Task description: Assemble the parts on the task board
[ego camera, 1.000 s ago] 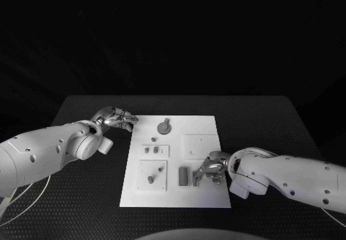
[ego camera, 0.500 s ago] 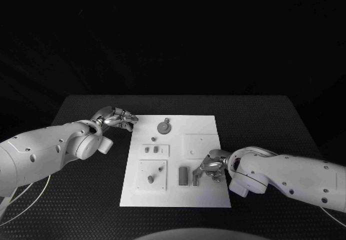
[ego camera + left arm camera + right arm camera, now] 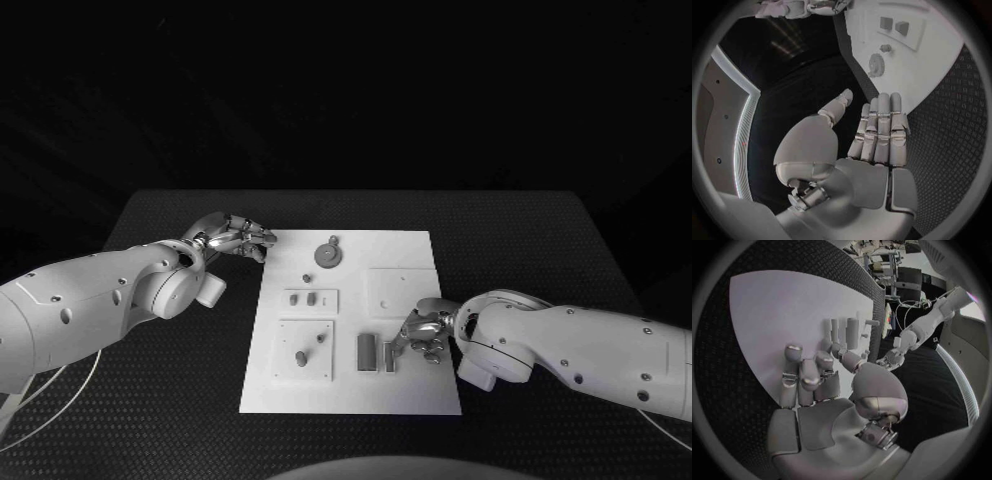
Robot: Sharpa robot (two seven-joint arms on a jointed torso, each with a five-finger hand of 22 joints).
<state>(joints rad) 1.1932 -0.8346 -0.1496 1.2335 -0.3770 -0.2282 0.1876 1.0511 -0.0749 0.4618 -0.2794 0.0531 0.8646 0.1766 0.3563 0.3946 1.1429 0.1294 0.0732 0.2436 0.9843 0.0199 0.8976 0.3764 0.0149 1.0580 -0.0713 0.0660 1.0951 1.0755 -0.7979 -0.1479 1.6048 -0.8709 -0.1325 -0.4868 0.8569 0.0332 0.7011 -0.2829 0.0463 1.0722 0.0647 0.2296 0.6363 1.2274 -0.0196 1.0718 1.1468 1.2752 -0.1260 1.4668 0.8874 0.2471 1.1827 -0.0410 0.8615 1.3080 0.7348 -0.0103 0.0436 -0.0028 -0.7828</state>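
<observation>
Right hand [image 3: 421, 338] low over the task board [image 3: 411, 392], fingers apart, holding nothing. Reach slowly for the bars [image 3: 378, 352] just beside the fingertips. Left hand [image 3: 231, 238] open, empty.

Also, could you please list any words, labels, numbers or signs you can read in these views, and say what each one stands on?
None can be read: no print shows on the task board, the parts, the left hand or the right hand.
</observation>
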